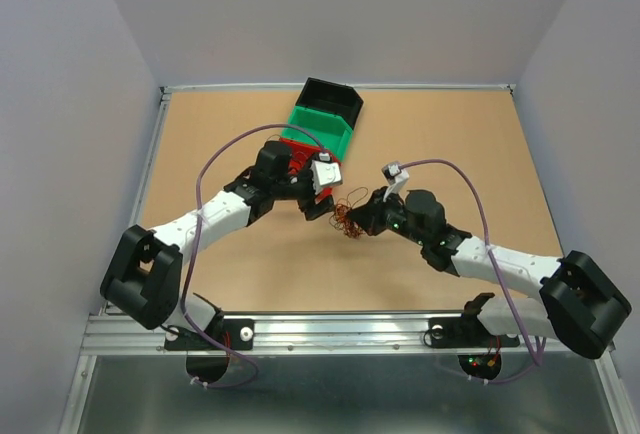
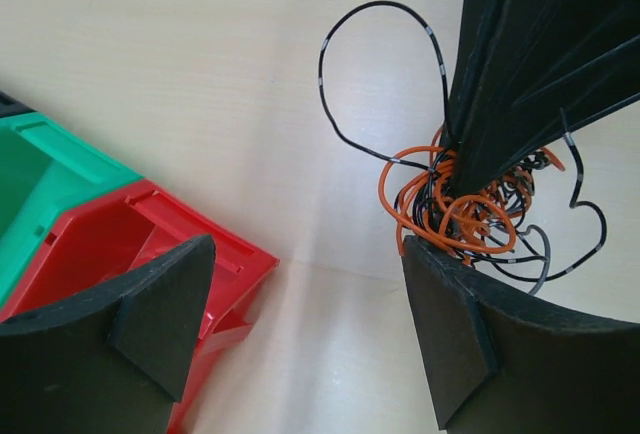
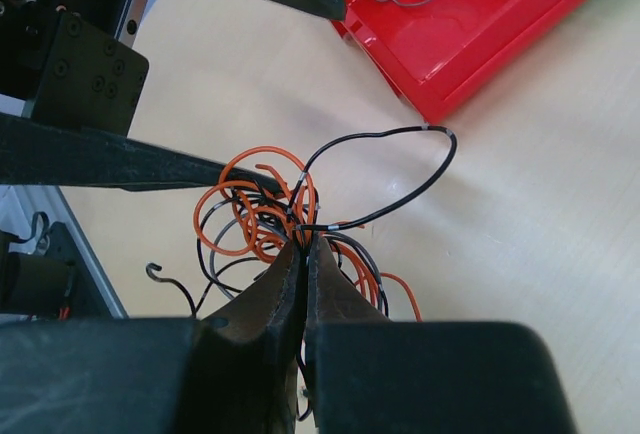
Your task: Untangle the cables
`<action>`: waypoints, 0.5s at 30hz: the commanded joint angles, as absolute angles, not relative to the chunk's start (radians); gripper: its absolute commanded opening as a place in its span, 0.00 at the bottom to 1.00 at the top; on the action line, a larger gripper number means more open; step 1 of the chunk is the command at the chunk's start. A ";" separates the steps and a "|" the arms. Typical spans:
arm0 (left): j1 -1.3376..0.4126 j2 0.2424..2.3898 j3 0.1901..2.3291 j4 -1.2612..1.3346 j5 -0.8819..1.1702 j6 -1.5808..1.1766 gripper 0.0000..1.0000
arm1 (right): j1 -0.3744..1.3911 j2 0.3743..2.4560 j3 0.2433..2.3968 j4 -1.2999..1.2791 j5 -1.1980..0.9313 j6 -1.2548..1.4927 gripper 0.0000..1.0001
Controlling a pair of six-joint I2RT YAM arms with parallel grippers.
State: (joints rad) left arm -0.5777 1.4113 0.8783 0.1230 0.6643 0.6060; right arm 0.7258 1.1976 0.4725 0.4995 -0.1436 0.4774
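A tan tabletop [image 1: 250,274] carries three bins set one against the next near its far edge: a black bin [image 1: 335,97] farthest back, a green bin [image 1: 320,132] in the middle, a red bin [image 2: 200,229] nearest. Pale walls [image 1: 60,104] stand around it.

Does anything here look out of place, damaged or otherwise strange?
Nothing looks broken or spilled. Only the cables are untidy: a knotted clump of orange and black loops, pinched in the shut right gripper.

Robotics lab (partitioned table [image 1: 460,154], aluminium rail [image 1: 340,326])
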 commanded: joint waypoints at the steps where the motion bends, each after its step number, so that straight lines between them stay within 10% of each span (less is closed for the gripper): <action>1: -0.592 1.437 0.888 0.140 0.730 0.615 0.79 | 0.750 1.209 0.552 0.549 -0.115 0.439 0.00; 5: -0.592 1.465 0.910 0.109 0.755 0.634 0.65 | 0.756 1.220 0.557 0.538 -0.095 0.436 0.00; 15: -0.591 1.364 0.856 0.123 0.733 0.647 0.94 | 0.756 1.212 0.548 0.518 -0.005 0.451 0.01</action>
State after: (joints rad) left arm -0.5819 1.4483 0.8707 0.0990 0.6991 0.6395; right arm 0.7475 1.2217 0.4820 0.4789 -0.0505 0.4568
